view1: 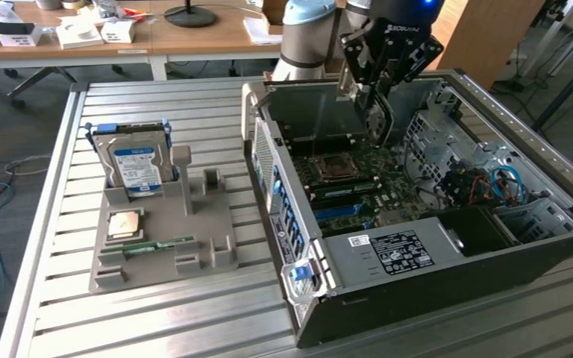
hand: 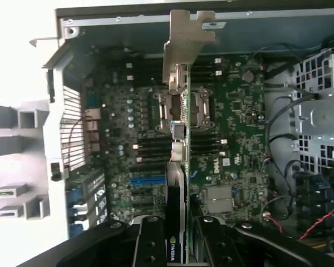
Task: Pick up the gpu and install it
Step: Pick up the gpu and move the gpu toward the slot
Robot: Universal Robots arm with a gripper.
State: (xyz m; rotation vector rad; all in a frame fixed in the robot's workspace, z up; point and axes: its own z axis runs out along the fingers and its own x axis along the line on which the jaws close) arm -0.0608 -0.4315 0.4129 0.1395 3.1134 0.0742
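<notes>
The hand [view1: 381,82] is closed on the gpu [hand: 181,67] and grips it tight from both sides. The gpu is a thin black and green card, and it hangs on its edge from the hand. It is over the open computer case [view1: 446,298], above the green board [hand: 239,139] that lies on the floor of the case. I cannot tell if the card touches that board. The card's silver end piece is at the end away from the hand.

Beside the case, on the exterior view's left, a grey holder [view1: 207,246] sits on the table [view1: 167,313]. A silver hard drive [view1: 137,168] with a blue and white label stands up in the part of the holder far from the front of the case. A small square chip [view1: 125,224] and a narrow green memory stick [view1: 147,246] lie in the holder too, well apart from the case
</notes>
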